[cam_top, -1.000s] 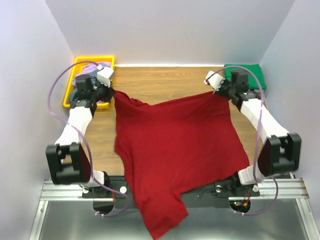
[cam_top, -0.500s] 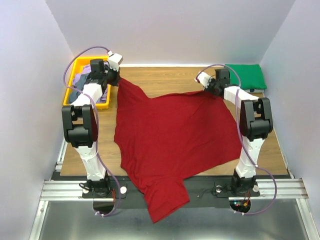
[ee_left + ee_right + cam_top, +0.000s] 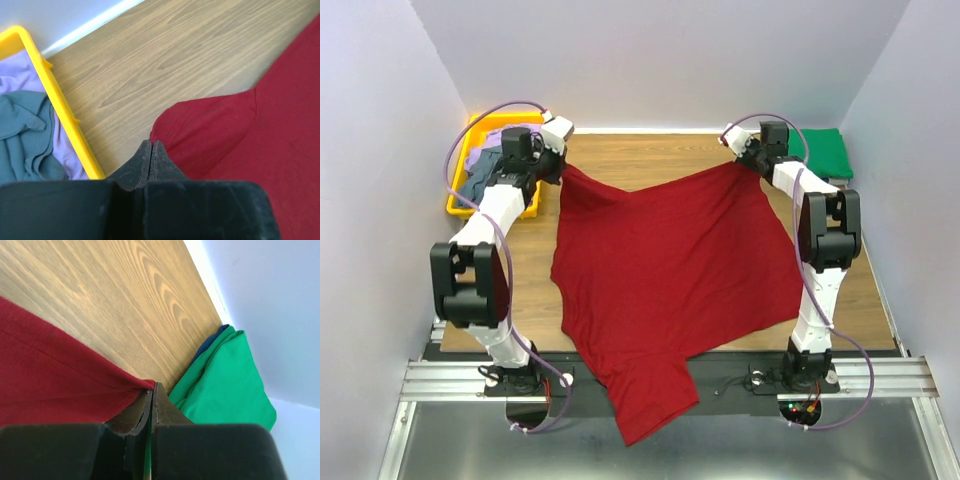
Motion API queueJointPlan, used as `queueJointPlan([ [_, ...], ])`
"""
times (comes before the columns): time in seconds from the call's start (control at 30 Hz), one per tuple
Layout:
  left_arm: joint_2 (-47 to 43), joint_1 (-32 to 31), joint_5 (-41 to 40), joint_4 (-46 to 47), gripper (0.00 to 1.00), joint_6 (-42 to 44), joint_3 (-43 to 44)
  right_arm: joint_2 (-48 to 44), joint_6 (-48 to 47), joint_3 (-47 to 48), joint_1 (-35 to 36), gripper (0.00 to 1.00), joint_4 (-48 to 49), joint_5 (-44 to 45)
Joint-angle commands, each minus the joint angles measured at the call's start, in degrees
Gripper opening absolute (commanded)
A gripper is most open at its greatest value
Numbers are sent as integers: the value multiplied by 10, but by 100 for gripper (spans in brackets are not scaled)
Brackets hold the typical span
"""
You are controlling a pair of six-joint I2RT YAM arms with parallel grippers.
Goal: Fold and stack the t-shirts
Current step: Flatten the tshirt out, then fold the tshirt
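The dark red t-shirt [image 3: 660, 270] lies spread over the wooden table, its near end hanging over the front edge. My left gripper [image 3: 558, 165] is shut on its far left corner [image 3: 200, 135], next to the tray. My right gripper [image 3: 748, 160] is shut on its far right corner [image 3: 60, 385]. A folded bright green t-shirt [image 3: 818, 150] lies at the back right, right beside the right gripper [image 3: 152, 386]; it also shows in the right wrist view [image 3: 225, 385]. The grey-blue t-shirt [image 3: 22, 135] and the lavender-purple t-shirt [image 3: 15, 80] lie in the tray.
A yellow plastic tray [image 3: 458, 200] stands at the back left, its rim [image 3: 60, 105] close to my left gripper [image 3: 151, 146]. Bare wood [image 3: 650, 160] shows beyond the red shirt. White walls close in the back and both sides.
Both grippers have carried the shirt's far corners toward the back of the table and pulled the far edge taut. The right gripper has moved toward the back.
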Motion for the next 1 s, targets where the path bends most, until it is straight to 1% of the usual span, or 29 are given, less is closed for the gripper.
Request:
queueJointPlan([
  [0.0,-76,-18,-1,5,0,33,-39,-1,-15,21,-16,1,29,-27],
  [0.13,-135,-40,-18,-14,0,55,-83,-17,-22,9,-31,1,27,-48],
  [0.23,-166,-48,-22,-56,0,67,-103,-41,-33,-22,-50,1,28,-63],
  [0.5,-255,-64,-37,-122,0,61,-142,-92,-56,-78,-58,1,27,-98],
  [0.63,-300,-73,-55,-142,0,52,-160,-107,-45,-80,-57,1,26,-109],
  [0.8,-329,-73,-103,-148,0,43,-165,-116,-39,-76,-57,1,22,-119],
  [0.83,-332,-73,-125,-146,0,40,-164,-116,-38,-74,-57,1,19,-120],
  [0.97,-331,-73,-151,-142,0,34,-154,-113,-33,-61,-57,0,11,-127],
])
